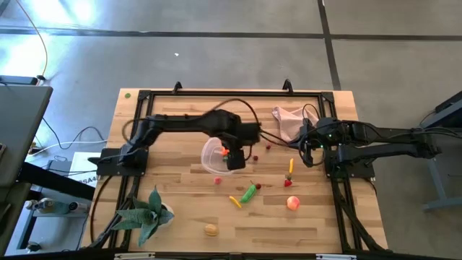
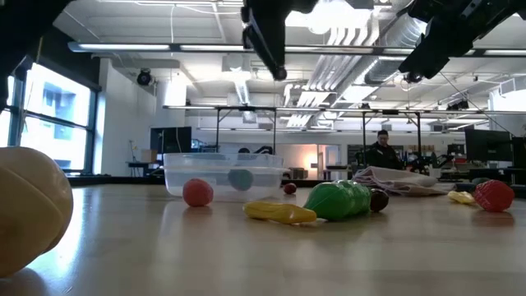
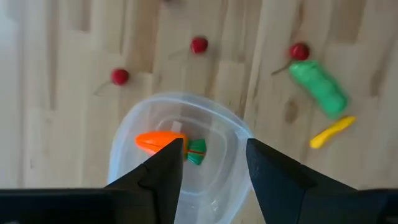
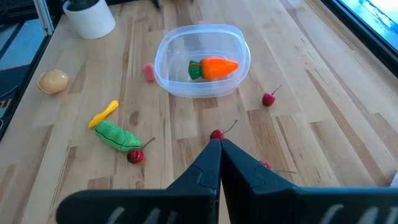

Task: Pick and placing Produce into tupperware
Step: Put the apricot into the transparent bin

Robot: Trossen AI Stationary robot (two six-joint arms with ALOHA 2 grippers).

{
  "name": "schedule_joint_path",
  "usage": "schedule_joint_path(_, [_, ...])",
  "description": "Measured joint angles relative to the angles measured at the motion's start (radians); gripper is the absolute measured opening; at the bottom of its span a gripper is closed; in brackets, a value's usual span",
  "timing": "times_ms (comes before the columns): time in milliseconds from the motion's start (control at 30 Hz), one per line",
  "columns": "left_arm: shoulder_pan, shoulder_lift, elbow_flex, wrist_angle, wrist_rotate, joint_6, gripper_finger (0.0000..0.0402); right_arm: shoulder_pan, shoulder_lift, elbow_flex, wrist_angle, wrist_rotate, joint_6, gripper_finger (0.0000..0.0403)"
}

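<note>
**A:** Start with the biggest piece. How would the clear tupperware tub (image 4: 202, 60) handle?

**B:** I'd judge it thin, light and slick, so a nudge would slide it across the tabletop (image 1: 317, 217). It sits directly below the left gripper (image 3: 214, 158), whose jaws stand apart and empty. The orange carrot (image 4: 214, 67) lies inside, under the gap between them, just by one jaw tip.

**A:** And the loose produce?

**B:** Probably hollow, stiff plastic, very light. The green pepper (image 4: 115, 135) is long, so I'd take it across its narrow middle. It lies well off from both sets of jaws, with the yellow piece (image 4: 103, 114) touching or nearly touching one end. The peach-pink fruit (image 1: 292, 203) and tan lump (image 4: 53, 80) are round and apt to roll, so clamp across the widest part.

**A:** The red berries?

**B:** Tiny, with thin stems. One berry (image 4: 216, 134) sits just ahead of the right gripper (image 4: 219, 147), whose jaws are pressed together. Grip the body, since the stem looks too fine to hold.

**A:** What can't you make out?

**B:** From table height the left arm is cut off at the top, and the carrot barely shows through the tub wall. From above, the left gripper covers part of the tub. The small piece beyond the tub (image 4: 149, 73) is half hidden by its rim.
</note>
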Motion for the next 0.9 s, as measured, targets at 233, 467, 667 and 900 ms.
schedule_joint_path(233, [-0.036,-0.154,-0.072,0.01,-0.001,-0.024,0.0154,0.0,0.0,0.0,0.0,0.0,0.001,0.0])
schedule_joint_path(467, [-0.124,-0.295,-0.419,0.079,-0.121,-0.375,0.0159,0.0,0.0,0.0,-0.004,0.0,0.0,0.0])
schedule_joint_path(667, [-0.219,-0.416,-0.692,0.197,-0.16,-0.774,0.0157,0.0,0.0,0.0,-0.006,0.0,0.001,0.0])
schedule_joint_path(900, [-0.283,-0.443,-0.758,0.311,-0.122,-0.979,0.0157,0.0,0.0,0.0,-0.006,0.0,-0.001,0.0])
